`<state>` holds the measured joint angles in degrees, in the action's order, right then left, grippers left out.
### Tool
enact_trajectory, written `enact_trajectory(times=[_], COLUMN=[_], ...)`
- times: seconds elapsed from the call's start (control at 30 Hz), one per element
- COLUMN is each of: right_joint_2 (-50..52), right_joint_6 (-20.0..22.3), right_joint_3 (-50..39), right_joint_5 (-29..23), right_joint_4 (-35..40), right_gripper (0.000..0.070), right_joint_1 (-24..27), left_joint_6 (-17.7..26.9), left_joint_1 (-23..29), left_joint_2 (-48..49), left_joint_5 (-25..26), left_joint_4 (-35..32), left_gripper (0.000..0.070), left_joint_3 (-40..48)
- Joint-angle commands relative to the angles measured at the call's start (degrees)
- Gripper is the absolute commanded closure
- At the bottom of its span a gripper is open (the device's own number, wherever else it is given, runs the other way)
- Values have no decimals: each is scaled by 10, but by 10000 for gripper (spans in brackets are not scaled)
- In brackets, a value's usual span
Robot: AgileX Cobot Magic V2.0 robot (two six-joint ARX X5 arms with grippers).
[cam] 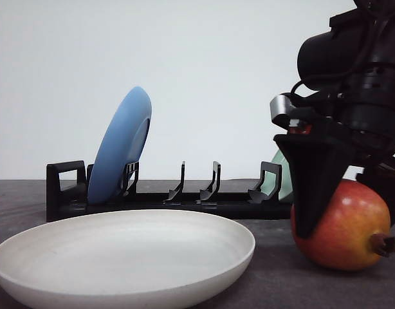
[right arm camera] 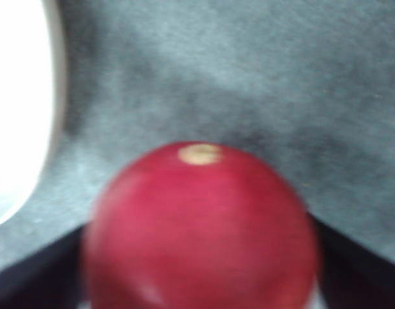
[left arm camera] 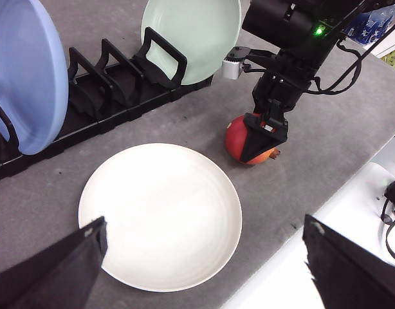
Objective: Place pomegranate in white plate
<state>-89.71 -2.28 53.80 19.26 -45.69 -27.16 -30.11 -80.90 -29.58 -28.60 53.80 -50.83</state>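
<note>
White plate nearest, nothing on it. Pomegranate just beside the plate on the bench, right tool straddling it, fingers against its sides; looks gripped, not lifted. Grasp step. Next: lift, carry over plate, release. Left tool open above the plate's near rim. Rack beyond the plate.

A: Plate top bare; open tabletop strip between it and pomegranate.
B: Noted. Rack with blue plate and green plate walls off the far side.
</note>
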Motion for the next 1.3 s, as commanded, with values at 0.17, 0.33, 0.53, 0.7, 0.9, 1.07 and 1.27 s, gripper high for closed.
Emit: enact_trajectory(times=[0.17,0.33,0.53,0.7,0.9,1.07,1.27], right_joint_2=[-15,-52,-124,-168,-206,-222,-223], right_joint_6=[-4,-19,-35,-39,-41,-37,-37], right_joint_3=[82,178,267,284,284,284,284], right_joint_5=[-3,-2,-3,-7,-15,-15,-15], right_joint_4=[-57,-86,-71,-32,-20,-22,-23], right_gripper=[249,249,249,249,247,242,138], right_joint_1=[-28,-89,-173,-219,-236,-238,-237], left_joint_6=[-10,-10,-8,-8,-8,-8,-9], left_joint_1=[-9,-9,-9,-9,-9,-9,-9], left_joint_2=[-3,-3,-3,-3,-3,-3,-3], left_joint_5=[-4,-7,-14,-17,-21,-29,-30], left_joint_4=[-7,-11,-11,-11,-11,-11,-11], left_gripper=[108,109,108,108,109,108,108], left_joint_3=[-9,-9,-9,-9,-9,-9,-9])
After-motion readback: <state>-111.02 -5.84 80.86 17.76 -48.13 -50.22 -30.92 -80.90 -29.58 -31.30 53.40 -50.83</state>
